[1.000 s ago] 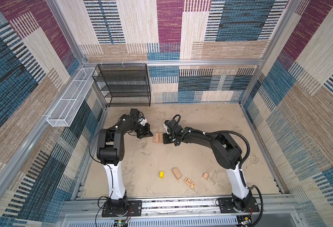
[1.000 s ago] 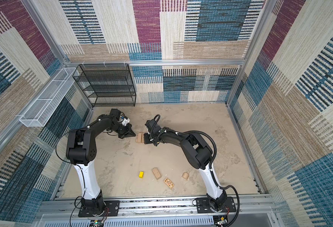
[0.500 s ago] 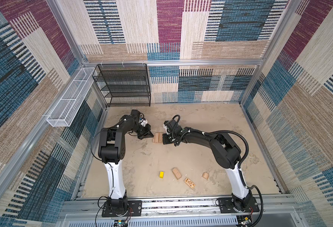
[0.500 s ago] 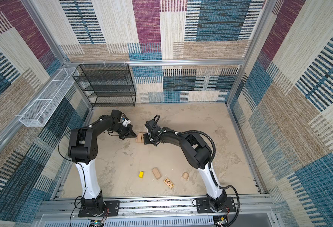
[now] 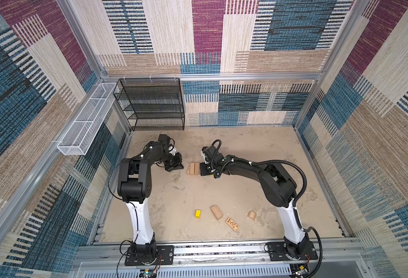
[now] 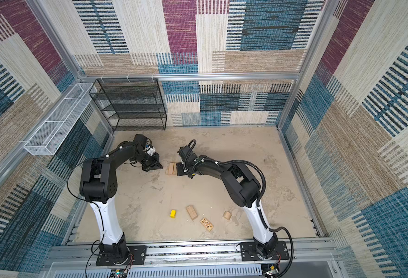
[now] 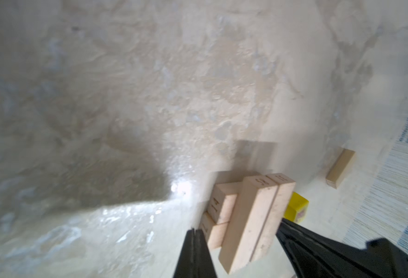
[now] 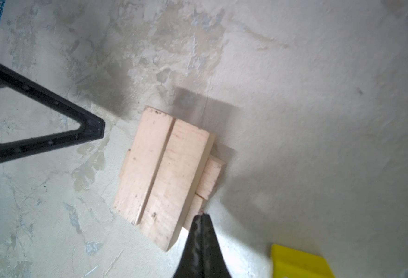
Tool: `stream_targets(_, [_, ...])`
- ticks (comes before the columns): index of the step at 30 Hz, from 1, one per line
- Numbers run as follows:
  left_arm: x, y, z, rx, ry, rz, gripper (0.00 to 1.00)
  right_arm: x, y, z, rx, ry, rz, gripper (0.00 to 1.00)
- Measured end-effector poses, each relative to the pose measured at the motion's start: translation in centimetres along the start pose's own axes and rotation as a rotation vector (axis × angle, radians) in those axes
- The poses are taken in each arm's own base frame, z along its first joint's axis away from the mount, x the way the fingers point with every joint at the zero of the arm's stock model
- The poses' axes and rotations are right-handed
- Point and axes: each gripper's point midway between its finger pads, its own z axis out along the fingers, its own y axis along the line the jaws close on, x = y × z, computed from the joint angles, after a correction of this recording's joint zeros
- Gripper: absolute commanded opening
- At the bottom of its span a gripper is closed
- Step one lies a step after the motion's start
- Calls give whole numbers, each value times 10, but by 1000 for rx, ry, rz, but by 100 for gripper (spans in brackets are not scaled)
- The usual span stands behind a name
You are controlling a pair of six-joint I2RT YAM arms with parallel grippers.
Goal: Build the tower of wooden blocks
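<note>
The tower (image 5: 193,168) (image 6: 173,168) is a low stack at mid-floor: two tan oblongs (image 8: 162,173) (image 7: 256,216) lie side by side across two lower tan blocks (image 8: 210,178) (image 7: 222,204). My left gripper (image 5: 177,166) (image 7: 194,231) is shut and empty, just left of the stack. On the other side my right gripper (image 5: 201,169) (image 8: 200,216) is also shut and empty, its tip against a lower block's end. A yellow block (image 8: 299,262) (image 7: 295,209) lies by the right gripper.
Loose wood blocks lie near the front: a yellow one (image 5: 198,213), a tan oblong (image 5: 216,212), a dark-patterned one (image 5: 232,223) and a rounded tan piece (image 5: 251,215). Another tan oblong (image 7: 340,168) lies beyond the stack. A black mesh shelf (image 5: 155,106) stands at the back left.
Almost nothing: the left arm has shifted slightly, and both grippers stay shut beside the stack.
</note>
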Motion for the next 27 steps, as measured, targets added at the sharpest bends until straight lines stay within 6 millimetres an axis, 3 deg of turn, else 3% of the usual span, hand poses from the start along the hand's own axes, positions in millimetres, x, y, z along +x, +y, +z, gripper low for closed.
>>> stream_targets(4, [5, 6, 14, 4, 38, -34, 0, -3, -2, -2, 15, -12, 0, 3])
stream_targets(9, [9, -2, 19, 67, 62, -65, 0, -6, -1, -7, 18, -21, 0, 3])
stream_targets(27, [10, -9, 18, 110, 68, -73, 0, -5, -1, -9, 26, -7, 1, 4])
